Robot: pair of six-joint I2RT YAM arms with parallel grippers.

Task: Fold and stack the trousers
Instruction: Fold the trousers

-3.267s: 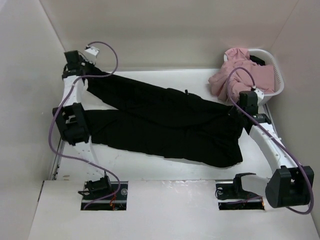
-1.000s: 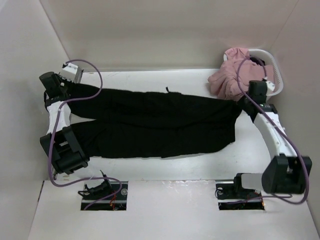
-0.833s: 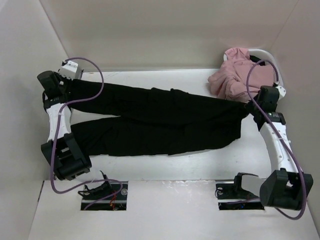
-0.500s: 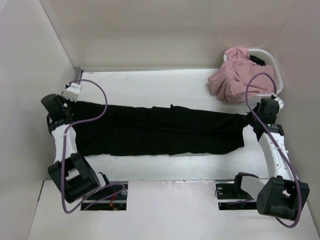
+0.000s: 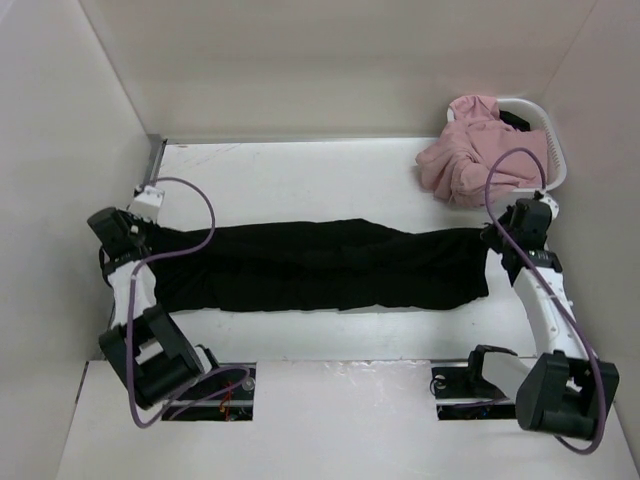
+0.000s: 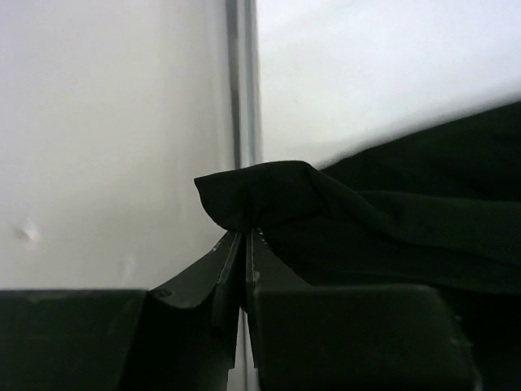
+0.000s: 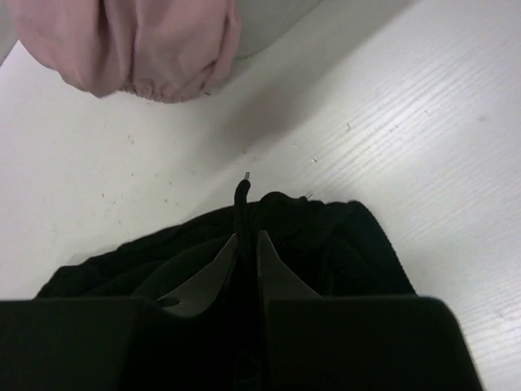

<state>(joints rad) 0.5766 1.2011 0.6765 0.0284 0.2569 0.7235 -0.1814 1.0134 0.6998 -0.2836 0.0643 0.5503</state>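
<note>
While they are pinched at both ends, the trousers (image 5: 320, 265) lie as one long band across the table (image 5: 300, 180).
The left gripper (image 6: 244, 234) is clamped on only a small fold of the leg end, so a hard pull may slip it free; the right gripper (image 7: 247, 238) is closed on the waist by the drawstring (image 7: 241, 191), and a wide swing might snag the pink cloth (image 5: 470, 150) nearby.
</note>
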